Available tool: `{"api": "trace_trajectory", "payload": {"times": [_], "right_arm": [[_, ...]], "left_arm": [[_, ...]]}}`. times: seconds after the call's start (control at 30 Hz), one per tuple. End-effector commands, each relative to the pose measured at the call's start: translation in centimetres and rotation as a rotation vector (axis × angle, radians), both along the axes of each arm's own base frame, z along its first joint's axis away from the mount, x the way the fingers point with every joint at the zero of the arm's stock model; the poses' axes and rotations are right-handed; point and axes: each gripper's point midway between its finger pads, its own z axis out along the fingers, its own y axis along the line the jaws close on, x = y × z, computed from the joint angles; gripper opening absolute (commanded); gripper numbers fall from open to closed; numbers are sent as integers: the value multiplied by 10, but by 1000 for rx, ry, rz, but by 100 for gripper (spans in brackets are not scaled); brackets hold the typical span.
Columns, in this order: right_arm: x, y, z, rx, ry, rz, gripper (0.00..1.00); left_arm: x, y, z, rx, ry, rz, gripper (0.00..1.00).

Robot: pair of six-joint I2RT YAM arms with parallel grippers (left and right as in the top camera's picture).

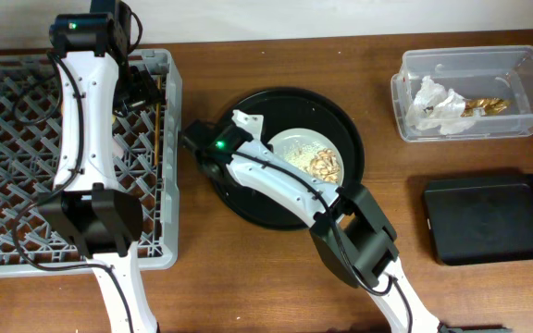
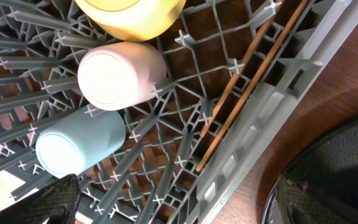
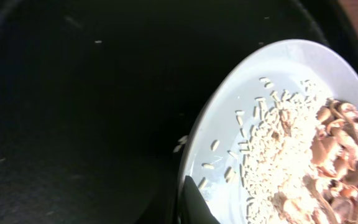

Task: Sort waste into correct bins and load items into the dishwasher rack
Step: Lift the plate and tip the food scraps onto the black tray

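The pale grey-blue plate (image 1: 294, 146) with beige-brown food bits and white crumbs (image 1: 325, 165) lies in the round black tray (image 1: 340, 111). My right gripper (image 1: 268, 148) is at the plate's left rim. In the right wrist view one finger (image 3: 191, 202) lies over the plate's rim (image 3: 241, 112), beside the food (image 3: 328, 149). My left gripper (image 1: 142, 88) hangs over the grey rack (image 1: 169, 185), open and empty (image 2: 179, 199). The yellow bowl (image 2: 135, 15), pink cup (image 2: 120, 74), blue cup (image 2: 79, 143) and chopsticks (image 2: 247, 68) lie in the rack.
The clear tub (image 1: 415, 65) at the back right holds the crumpled napkin (image 1: 438, 100) and golden wrapper scraps (image 1: 489, 106). The matte black container (image 1: 493, 222) stands in front of it, at the right. Bare brown table lies between tray and bins.
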Motion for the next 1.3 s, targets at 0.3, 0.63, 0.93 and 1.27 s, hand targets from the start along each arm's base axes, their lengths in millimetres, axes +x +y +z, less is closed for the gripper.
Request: {"api": "trace_trajectory", "payload": {"times": [0.3,0.63,0.93,1.27], "right_arm": [[-7,-101,34,-222,36,-236,4],[-12,-215,148,-33,-86,-548,4],[-9,-336,164,-18,-16,-667,4],[-19,-411,142,318,28,-890,4]], "left_arm": [[0,2,-2,10,5,9,99],[0,2,-2,10,5,10,99],[0,2,-2,10,6,9,99],[0,2,-2,10,6,9,99]]}}
